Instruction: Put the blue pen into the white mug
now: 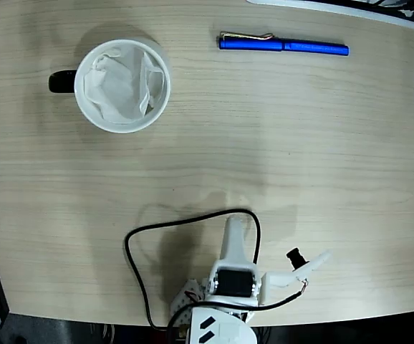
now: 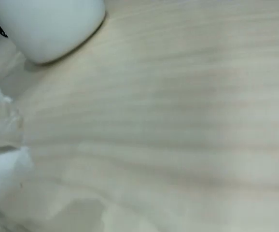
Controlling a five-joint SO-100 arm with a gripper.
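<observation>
Pale wood-grain worktop (image 1: 278, 143) fills the fixed view. White arm (image 1: 230, 287) sits at the bottom edge, w/ a black cable (image 1: 139, 265) looping beside it on the left. White mug (image 1: 122, 86) stands upper left, black handle pointing left, crumpled white paper inside; wrist view catches its side top left (image 2: 48, 24). Blue pen (image 1: 284, 45) lies flat near the top edge, gold clip end to the left, well apart from mug and arm. Claw (image 1: 293, 269) lies low at bottom centre, far from pen, fingers shut, holding nothing.
</observation>
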